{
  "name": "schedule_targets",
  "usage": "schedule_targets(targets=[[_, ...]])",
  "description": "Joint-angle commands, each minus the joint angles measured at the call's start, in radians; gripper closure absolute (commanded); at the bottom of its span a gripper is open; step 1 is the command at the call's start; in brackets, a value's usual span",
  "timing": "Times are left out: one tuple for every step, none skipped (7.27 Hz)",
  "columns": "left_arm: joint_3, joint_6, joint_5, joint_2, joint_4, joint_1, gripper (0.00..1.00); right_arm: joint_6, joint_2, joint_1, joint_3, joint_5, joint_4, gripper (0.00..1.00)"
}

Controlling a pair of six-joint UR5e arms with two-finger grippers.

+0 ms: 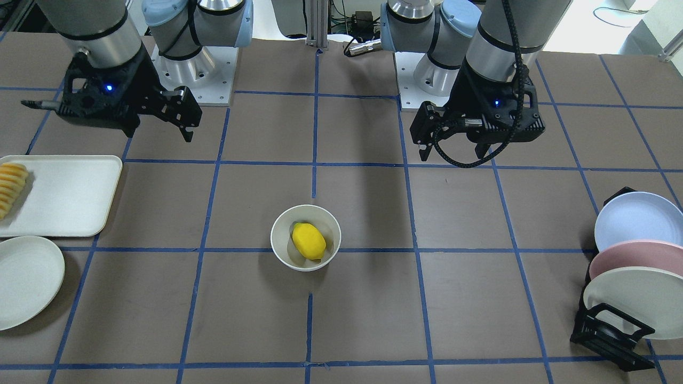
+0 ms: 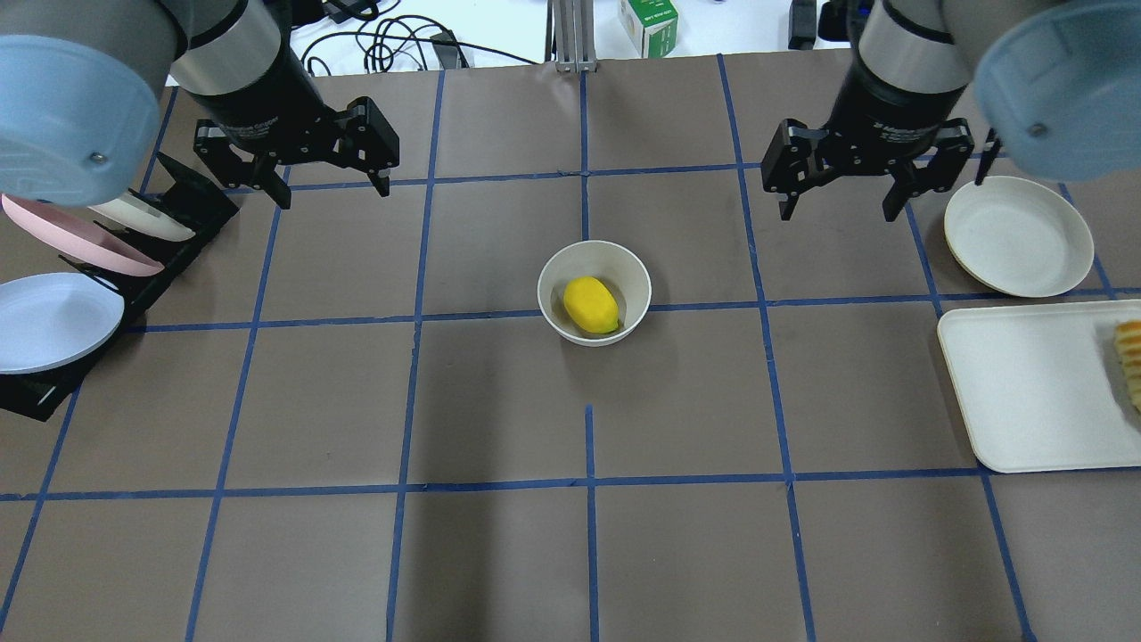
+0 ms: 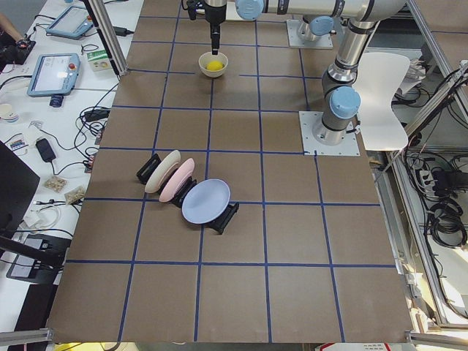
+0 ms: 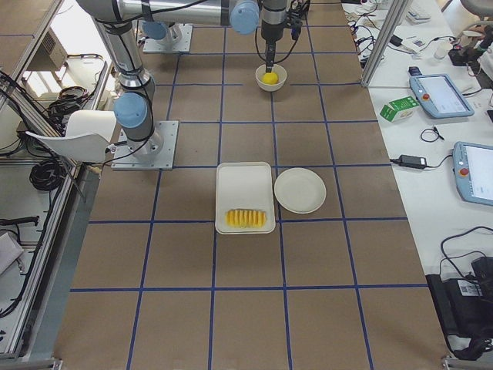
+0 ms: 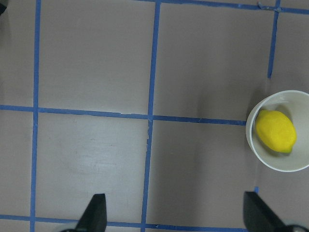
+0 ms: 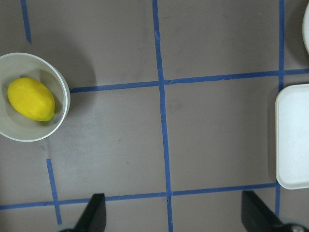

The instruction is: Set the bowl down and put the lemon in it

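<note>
Left claw (image 2: pixel 334 192) hangs spread wide and empty above the desk (image 2: pixel 499 401). Midway between the two arms, the bowl (image 2: pixel 548 299) stands upright on the desk with the lemon (image 2: pixel 590 304) lying inside. Right claw (image 2: pixel 838 212) hangs equally wide, holding nothing.

I see the bowl (image 2: pixel 593 260) standing near the middle of the table (image 2: pixel 499 571), and the lemon (image 2: pixel 590 305) lies in it. Well off to the bowl's left stands the rack (image 2: pixel 192 192) with the plates (image 2: pixel 53 321) on edge in it. Well off to the bowl's right lies the tray (image 2: pixel 1025 392), with the sliced food (image 2: pixel 1130 361) on the end farthest from the bowl. The flat plate (image 2: pixel 1018 234) lies just beside the tray, on its side away from the robot. My left hand (image 2: pixel 334 192) hangs above the table left of the bowl, my right hand (image 2: pixel 838 212) right of it, both well apart from it.
</note>
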Motion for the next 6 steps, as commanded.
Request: schedule_targets(targets=[[0.000,-0.004,-0.007,-0.004,0.000,-0.002,0.00,-0.014,-0.043,-0.021,0.004,0.000,0.063,0.00],[0.000,-0.010,-0.009,-0.009,0.000,-0.005,0.00,-0.012,-0.049,-0.036,-0.001,-0.001,0.067,0.00],[0.000,-0.010,-0.004,-0.006,0.000,-0.005,0.00,-0.011,-0.049,-0.036,0.002,-0.001,0.069,0.00],[0.000,-0.010,-0.003,-0.009,0.000,-0.005,0.00,-0.011,-0.049,-0.036,0.004,0.000,0.071,0.00],[0.000,-0.010,-0.003,-0.009,0.000,-0.005,0.00,-0.011,-0.050,-0.036,0.001,0.002,0.069,0.00],[0.000,-0.004,-0.001,-0.007,0.000,-0.005,0.00,-0.011,-0.050,-0.034,-0.002,0.002,0.069,0.00]])
